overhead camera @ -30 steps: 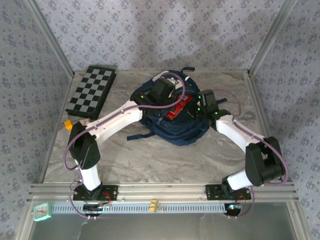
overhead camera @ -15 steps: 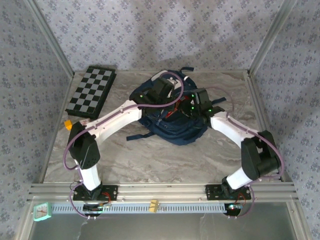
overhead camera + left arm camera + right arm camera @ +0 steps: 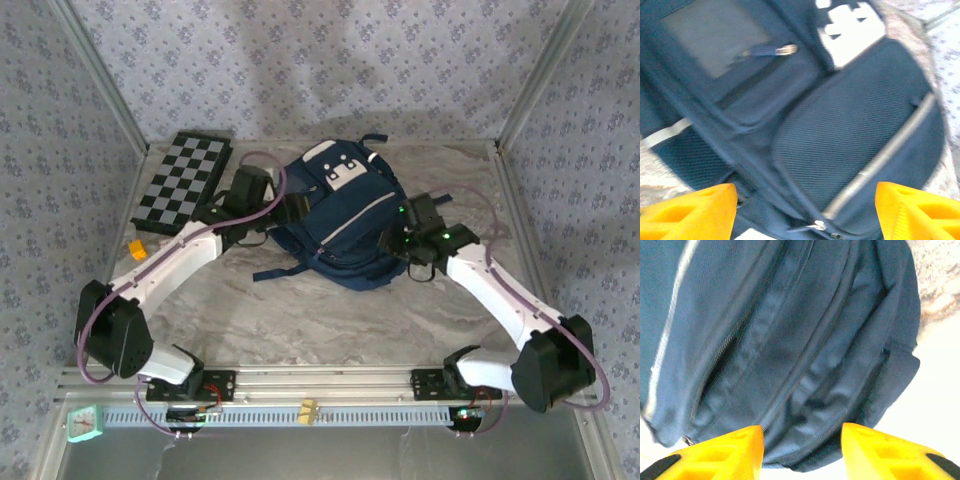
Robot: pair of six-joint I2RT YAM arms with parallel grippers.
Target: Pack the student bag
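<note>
The bag (image 3: 345,215) is lying flat on the table (image 3: 300,310), squarely between the two grippers, its white patch (image 3: 337,166) pointing away from both arm bases.

The left gripper (image 3: 287,208) is sitting at the bag's side, close against the fabric; whether it is touching is unclear. In the left wrist view the gripper (image 3: 805,200) is standing wide apart, its yellow fingers (image 3: 690,212) clamping nothing. The bag (image 3: 855,120) is filling the space straight ahead of it, blurred. A zip pull (image 3: 772,50) is lying ahead and slightly left of the fingers, the patch (image 3: 850,20) is showing far ahead to the right, and a pale stripe (image 3: 880,160) is running diagonally just ahead of the right finger.

The right gripper (image 3: 397,242) is sitting at the opposite side of the bag. In the right wrist view the gripper (image 3: 801,440) is also standing apart, its fingers (image 3: 715,452) holding nothing. The bag (image 3: 790,340) is lying directly ahead of it, zip lines running away from the fingertips and the stripe (image 3: 670,315) showing far to the left.

A chessboard (image 3: 185,182) is lying behind and outboard of the left gripper, well apart from the bag.
</note>
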